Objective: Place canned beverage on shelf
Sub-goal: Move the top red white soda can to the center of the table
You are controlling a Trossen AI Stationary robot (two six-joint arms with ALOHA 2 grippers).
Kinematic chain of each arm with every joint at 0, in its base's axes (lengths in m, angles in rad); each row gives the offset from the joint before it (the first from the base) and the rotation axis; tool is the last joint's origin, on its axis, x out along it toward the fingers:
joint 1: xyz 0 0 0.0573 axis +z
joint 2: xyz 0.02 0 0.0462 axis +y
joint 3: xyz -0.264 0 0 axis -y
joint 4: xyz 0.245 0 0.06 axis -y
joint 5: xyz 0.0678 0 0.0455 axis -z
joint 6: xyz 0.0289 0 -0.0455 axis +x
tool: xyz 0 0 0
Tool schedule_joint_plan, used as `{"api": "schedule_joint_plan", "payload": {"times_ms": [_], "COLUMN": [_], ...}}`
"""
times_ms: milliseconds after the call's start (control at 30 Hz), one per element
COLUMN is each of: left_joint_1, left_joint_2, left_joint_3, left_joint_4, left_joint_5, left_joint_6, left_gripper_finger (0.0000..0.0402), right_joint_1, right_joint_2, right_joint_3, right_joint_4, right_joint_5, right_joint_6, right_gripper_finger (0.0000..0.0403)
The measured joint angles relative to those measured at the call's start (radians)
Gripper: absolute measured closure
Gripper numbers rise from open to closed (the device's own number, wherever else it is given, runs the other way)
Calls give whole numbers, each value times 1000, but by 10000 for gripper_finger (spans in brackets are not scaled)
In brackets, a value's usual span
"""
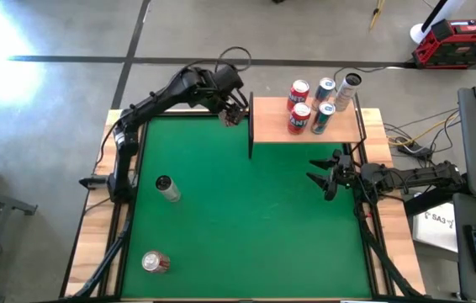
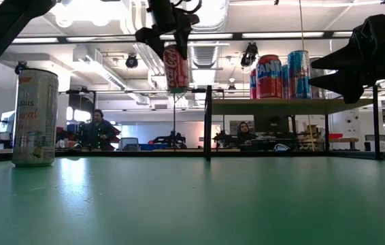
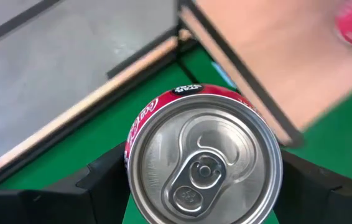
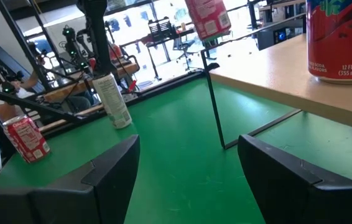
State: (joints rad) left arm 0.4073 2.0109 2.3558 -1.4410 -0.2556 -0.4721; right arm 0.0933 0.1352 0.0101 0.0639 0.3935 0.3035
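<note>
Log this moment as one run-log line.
left gripper: jaws shut on red can, raised beside shelf | right gripper: empty, waiting below shelf | table: two cans left

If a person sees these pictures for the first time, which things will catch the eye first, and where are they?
First, the red aluminium soda can, gripped by the left end effector in the air just off the left edge of the light tan wooden shelf. Next, the cluster of red and blue cans standing on the shelf's far right part. The right end effector waits open over the green felt table, near the shelf's right front corner.
</note>
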Motion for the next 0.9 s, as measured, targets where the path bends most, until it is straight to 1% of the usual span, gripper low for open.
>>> {"api": "schedule_joint_plan", "payload": {"times_ms": [167, 367, 700, 800, 900], "left_joint_1": [-55, -105, -141, -147, -162], "left_joint_2": [0, 0, 0, 0, 0], "left_joint_3": [0, 0, 0, -1, -2], "left_joint_4": [25, 85, 158, 148, 95], "left_joint_5": [10, -15, -23, -25, -16], "left_joint_6": [2, 30, 81, 84, 41], "left_gripper_finger": [119, 119, 119, 119, 119], "right_joint_1": [0, 0, 0, 0, 0], "right_joint_2": [0, 0, 0, 0, 0], "right_joint_3": [0, 0, 0, 0, 0], "right_joint_4": [0, 0, 0, 0, 0], "right_joint_5": [0, 0, 0, 0, 0], "right_joint_6": [0, 0, 0, 0, 0], "right_gripper_finger": [140, 140, 140, 140, 140]}}
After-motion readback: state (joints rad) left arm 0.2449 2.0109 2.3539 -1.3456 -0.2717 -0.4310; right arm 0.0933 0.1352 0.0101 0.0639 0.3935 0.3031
